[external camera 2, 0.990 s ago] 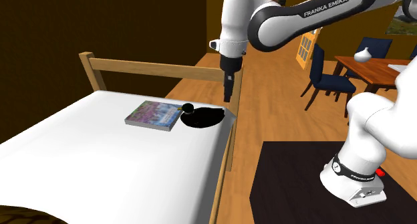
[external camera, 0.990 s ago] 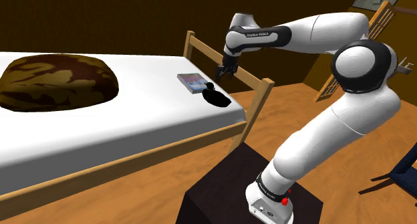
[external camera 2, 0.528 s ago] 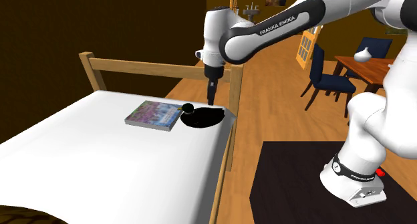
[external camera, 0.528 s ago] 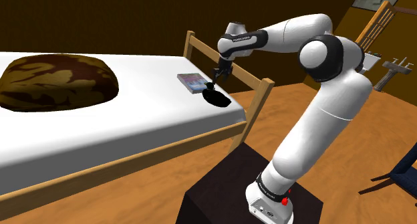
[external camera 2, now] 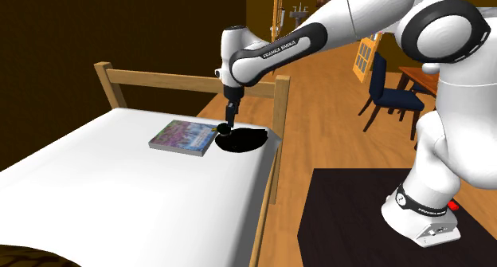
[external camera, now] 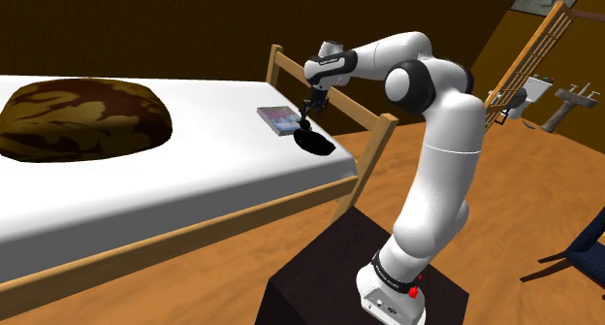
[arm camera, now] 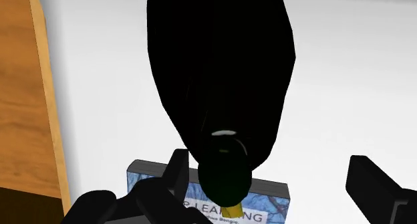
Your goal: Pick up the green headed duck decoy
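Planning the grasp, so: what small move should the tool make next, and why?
Probably ease down a little: the open tool hangs just above the head of the dark duck decoy, which sits between its fingers, nearer one.

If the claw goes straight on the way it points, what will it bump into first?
Most likely the duck. Its dark head sits right below the open claw, on the white bed. How far apart they are is hard to judge.
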`<control>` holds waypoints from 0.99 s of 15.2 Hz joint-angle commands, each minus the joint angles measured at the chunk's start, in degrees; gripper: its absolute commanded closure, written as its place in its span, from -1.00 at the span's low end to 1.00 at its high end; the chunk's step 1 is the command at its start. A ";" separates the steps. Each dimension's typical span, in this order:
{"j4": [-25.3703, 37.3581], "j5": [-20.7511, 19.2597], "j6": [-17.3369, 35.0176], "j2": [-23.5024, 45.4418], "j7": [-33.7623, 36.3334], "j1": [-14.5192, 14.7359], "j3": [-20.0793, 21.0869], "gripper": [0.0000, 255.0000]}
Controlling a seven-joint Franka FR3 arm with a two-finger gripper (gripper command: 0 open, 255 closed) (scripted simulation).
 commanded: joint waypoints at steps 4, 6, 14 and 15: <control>13.03 3.58 -1.02 11.78 -2.25 -3.42 0.80 -1.00; 12.33 3.70 0.23 12.33 -2.30 -3.49 0.94 -1.00; 10.70 4.17 3.59 14.09 -2.50 -3.63 1.26 -1.00; 10.65 4.16 3.59 14.05 -2.50 -3.62 1.25 1.00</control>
